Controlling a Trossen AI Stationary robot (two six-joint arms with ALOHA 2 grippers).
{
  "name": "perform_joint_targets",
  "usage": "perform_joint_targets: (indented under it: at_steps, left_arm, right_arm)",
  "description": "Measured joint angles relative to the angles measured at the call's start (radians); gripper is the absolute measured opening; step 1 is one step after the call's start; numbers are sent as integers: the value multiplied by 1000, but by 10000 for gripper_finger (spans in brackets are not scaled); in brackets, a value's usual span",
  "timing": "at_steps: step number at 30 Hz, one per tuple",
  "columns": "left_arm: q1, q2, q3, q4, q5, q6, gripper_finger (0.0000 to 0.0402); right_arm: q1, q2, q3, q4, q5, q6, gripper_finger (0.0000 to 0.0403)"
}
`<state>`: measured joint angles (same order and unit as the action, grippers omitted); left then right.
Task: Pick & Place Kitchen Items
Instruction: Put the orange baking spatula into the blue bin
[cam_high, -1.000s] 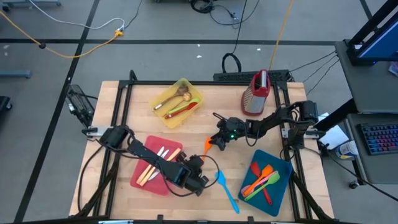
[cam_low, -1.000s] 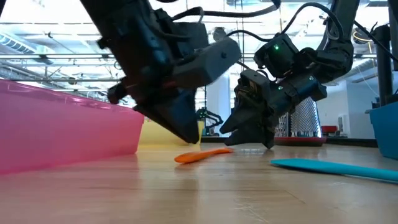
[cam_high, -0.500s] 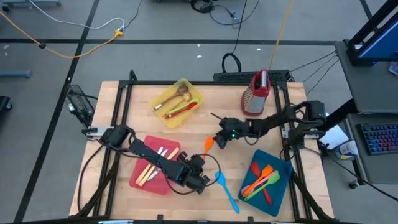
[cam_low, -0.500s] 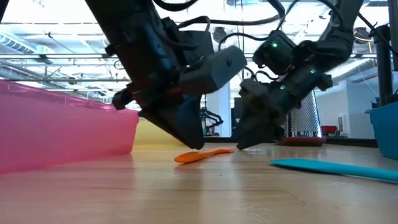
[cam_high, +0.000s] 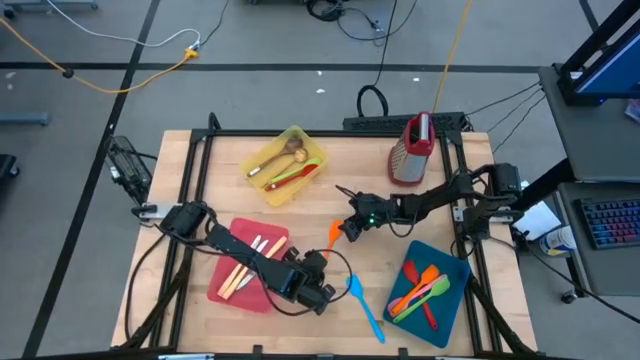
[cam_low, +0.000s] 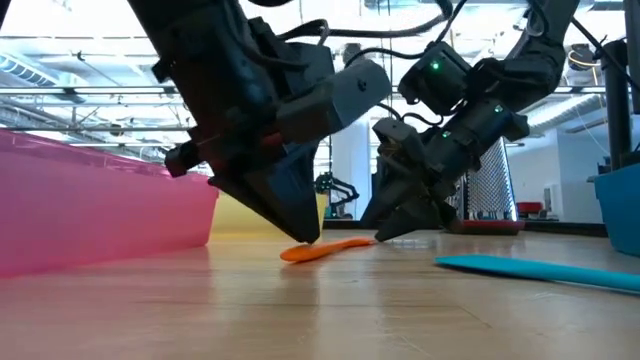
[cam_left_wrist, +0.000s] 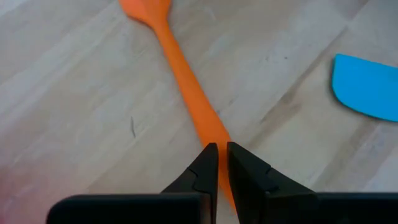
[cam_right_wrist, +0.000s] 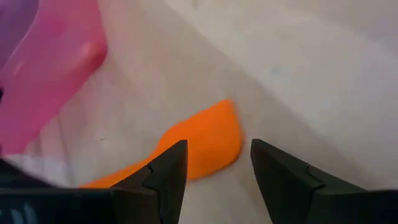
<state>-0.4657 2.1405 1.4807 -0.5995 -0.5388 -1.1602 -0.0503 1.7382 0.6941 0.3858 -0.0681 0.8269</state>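
Note:
An orange spatula (cam_high: 333, 236) lies flat on the wooden table between my two grippers; it also shows in the low view (cam_low: 327, 249). My left gripper (cam_high: 324, 262) is shut, its tips down on the spatula's handle (cam_left_wrist: 186, 93). My right gripper (cam_high: 346, 227) is open and low over the spatula's blade (cam_right_wrist: 202, 146), one finger on either side, touching nothing. A blue spatula (cam_high: 365, 305) lies on the table to the right of my left gripper. More utensils lie in the yellow tray (cam_high: 310, 150), the pink-red tray (cam_high: 228, 292) and the blue tray (cam_high: 450, 265). My left gripper touches the orange spatula's handle (cam_left_wrist: 214, 134) near its free end with its shut fingertips (cam_low: 306, 236). The fingers slant down from the near left and lie along the handle. The spatula lies flat on the table. The fingers hide the handle's end.
A red-handled box grater (cam_high: 412, 150) stands at the far right. The pink-red tray's wall (cam_low: 100, 200) is close behind my left arm. The blue spatula's blade (cam_left_wrist: 367, 87) lies near the orange handle. The table's black frame runs along its edges.
My left gripper has come down a little onto the orange handle's end. My right gripper has shifted slightly toward the table's left and tipped, staying open over the blade. The orange spatula has stayed where it was.

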Motion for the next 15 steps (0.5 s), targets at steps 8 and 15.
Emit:
perform_joint_targets:
  at_steps: [8, 15]
  left_arm:
    - [21, 6, 0, 21, 38, 54, 37]
    - [43, 10, 1, 35, 47, 134, 37]
  right_arm:
    - [56, 0, 0, 4, 44, 53, 173]
    - [60, 0, 0, 3, 72, 63, 173]
